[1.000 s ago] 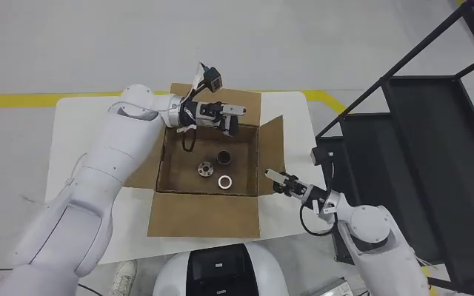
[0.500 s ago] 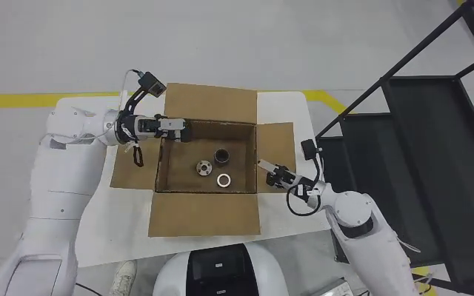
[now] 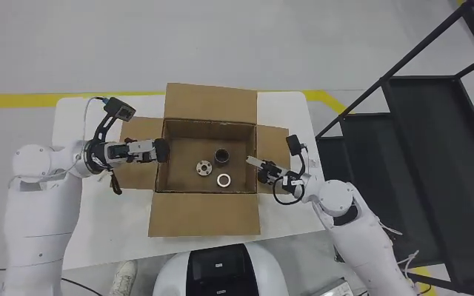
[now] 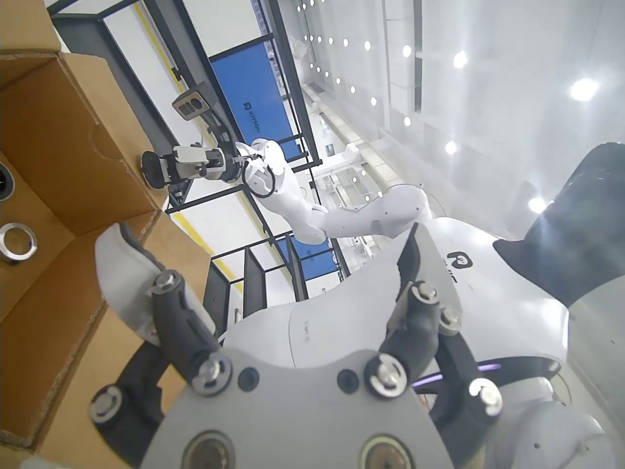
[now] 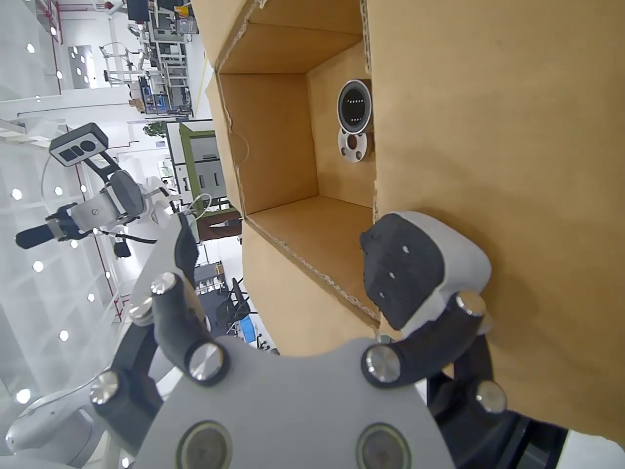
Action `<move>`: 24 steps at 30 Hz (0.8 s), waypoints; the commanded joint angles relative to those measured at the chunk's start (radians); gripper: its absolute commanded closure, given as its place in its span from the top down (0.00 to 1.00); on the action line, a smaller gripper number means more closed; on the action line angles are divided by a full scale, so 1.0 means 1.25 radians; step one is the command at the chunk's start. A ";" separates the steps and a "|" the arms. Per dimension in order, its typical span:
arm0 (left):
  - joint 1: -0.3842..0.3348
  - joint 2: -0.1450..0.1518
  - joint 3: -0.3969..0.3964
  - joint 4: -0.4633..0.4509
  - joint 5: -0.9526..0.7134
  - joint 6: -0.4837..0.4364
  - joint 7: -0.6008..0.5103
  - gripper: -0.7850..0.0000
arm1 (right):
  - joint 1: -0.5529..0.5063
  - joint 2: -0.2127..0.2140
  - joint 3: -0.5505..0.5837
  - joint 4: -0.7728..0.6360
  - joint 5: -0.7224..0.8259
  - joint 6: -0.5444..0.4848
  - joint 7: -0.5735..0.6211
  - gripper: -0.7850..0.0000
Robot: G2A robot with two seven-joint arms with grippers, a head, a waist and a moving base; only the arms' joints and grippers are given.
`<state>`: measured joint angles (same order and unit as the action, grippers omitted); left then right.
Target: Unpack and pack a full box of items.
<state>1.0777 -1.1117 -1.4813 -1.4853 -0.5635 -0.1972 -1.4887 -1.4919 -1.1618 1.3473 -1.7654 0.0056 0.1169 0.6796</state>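
1. Three small parts lie on the floor of an open cardboard box (image 3: 211, 103), which sits mid-worktop (image 3: 74, 118) with its flaps folded out: a dark ring (image 3: 223, 156), a flanged metal disc (image 3: 204, 168) and a pale ring (image 3: 224, 180).
2. Left gripper (image 3: 158, 150) hangs at the box's left wall, well above the rim. Its fingers (image 4: 127, 275) are spread with nothing between them.
3. Right gripper (image 3: 259, 163) is at the box's right wall, over the side flap. Its fingers (image 5: 410, 261) are spread and empty, one pad close against the flap; I cannot tell if it touches.
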 commanded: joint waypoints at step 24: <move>0.115 0.028 -0.075 -0.038 -0.085 -0.032 -0.007 1.00 | 0.188 -0.020 -0.230 -0.091 -0.324 0.158 -0.028 1.00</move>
<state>1.2207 -1.0771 -1.5765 -1.5336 -0.6655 -0.2348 -1.4969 -1.2827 -1.1833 1.0828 -1.8958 -0.3713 0.2889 0.6518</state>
